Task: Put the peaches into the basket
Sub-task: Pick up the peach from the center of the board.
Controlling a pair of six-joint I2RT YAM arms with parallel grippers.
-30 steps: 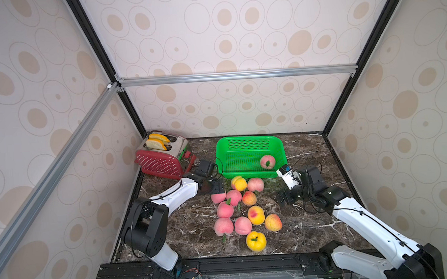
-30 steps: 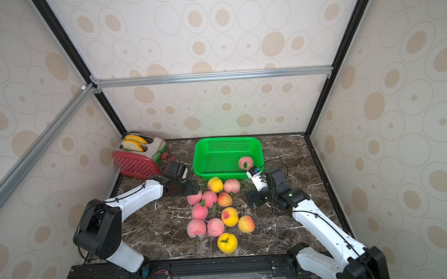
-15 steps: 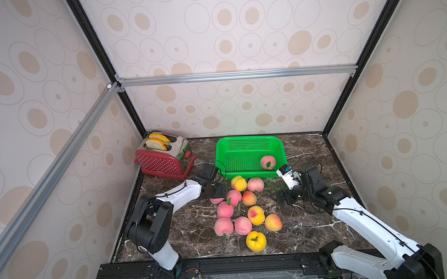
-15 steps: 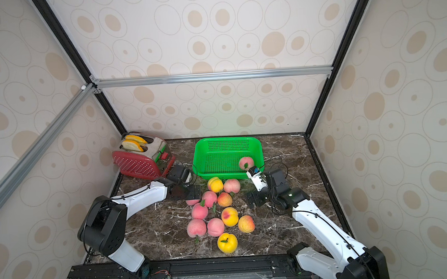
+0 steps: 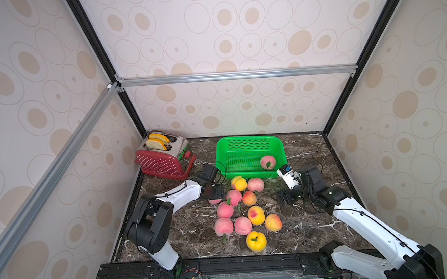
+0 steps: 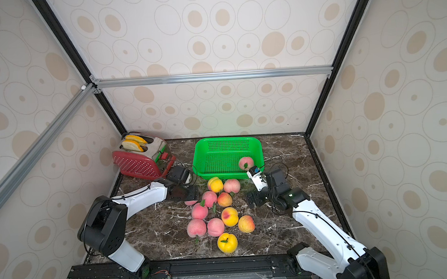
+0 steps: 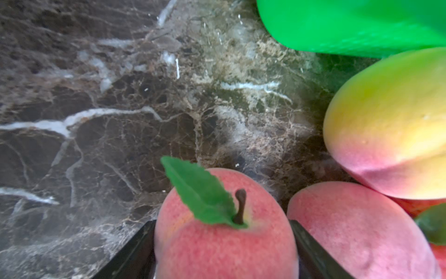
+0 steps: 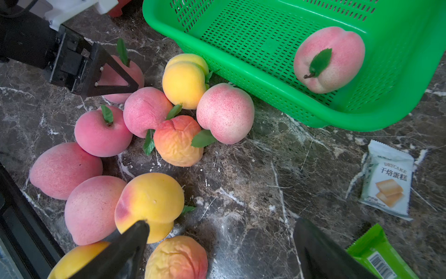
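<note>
Your left gripper (image 7: 221, 225) has its jaws clamped on both sides of a pink leafed peach (image 7: 217, 256) at the cluster's left end. Ten other peaches (image 5: 242, 225) lie loose mid-tabletop (image 5: 190, 226), just before the basket (image 5: 246, 138) by the far edge. One peach (image 5: 267, 161) sits in its near-right corner. Your right gripper (image 8: 220, 223) hovers right of the cluster, jaws released and empty.

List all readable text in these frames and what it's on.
"DRYCAKE": on the white snack packet, right wrist view.
"干烙蛋糕": same packet, just below it.
Small brand line above "DRYCAKE": too small to read.
Barcode digits on the green wrapper: too blurred to read.
No other text is legible.
</note>
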